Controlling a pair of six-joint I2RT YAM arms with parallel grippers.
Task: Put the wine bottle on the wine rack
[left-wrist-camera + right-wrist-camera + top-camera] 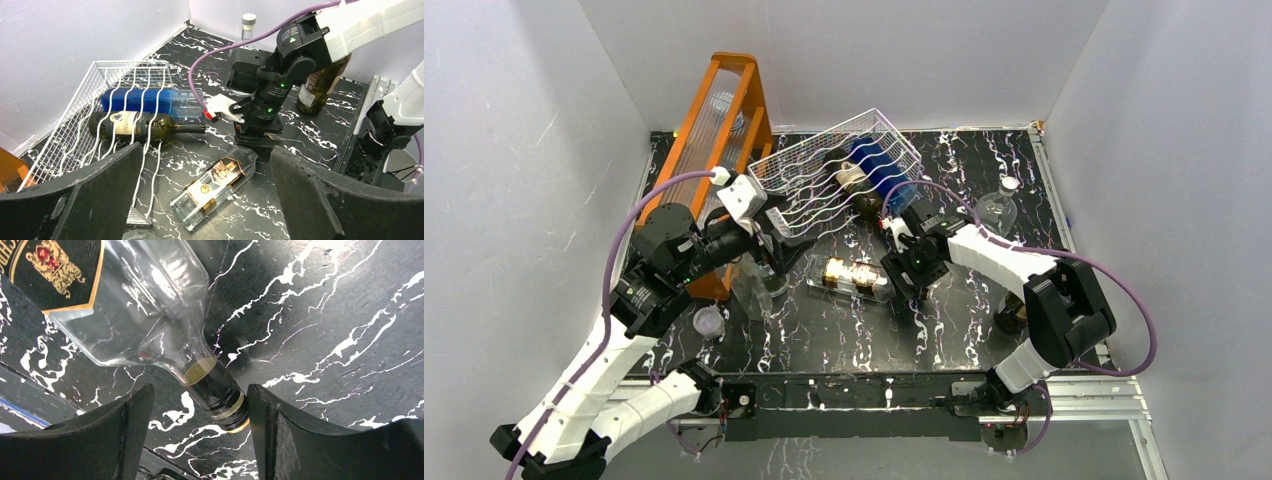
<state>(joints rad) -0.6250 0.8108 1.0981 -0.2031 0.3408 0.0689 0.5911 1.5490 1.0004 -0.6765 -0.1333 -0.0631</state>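
Closest in, the right claw (200,391) stands over the neck of the clear bottle (150,305), one black finger at 9 o'clock of the cap and the other at 3. Its jaws are part-way apart. Bare table shows on the 9 o'clock side, so the neck is straddled and not pinched.

Seen from above, that bottle lies flat near the middle of the black marbled table (984,150). Its black-and-gold label faces up and its neck points to 3 o'clock. It lies just at 6 o'clock of the rack (819,165), not in it.

The rack, of white wire, sits at 12 o'clock. A blue bottle (879,165) and a dark bottle (852,182) with a pale label lie in it side by side. The dark one's neck pokes past the wavy front wires.

The left claw (206,152) gapes wide and holds nothing. It hangs near the rack's 7 o'clock corner, facing the clear bottle.

An orange frame (724,120) stands at 10 o'clock against the wall. A glass flask (1000,205) stands at 2 o'clock. A brown bottle (322,80) stands upright behind the right arm, at about 4 o'clock. A small cup (709,322) sits at 8 o'clock.
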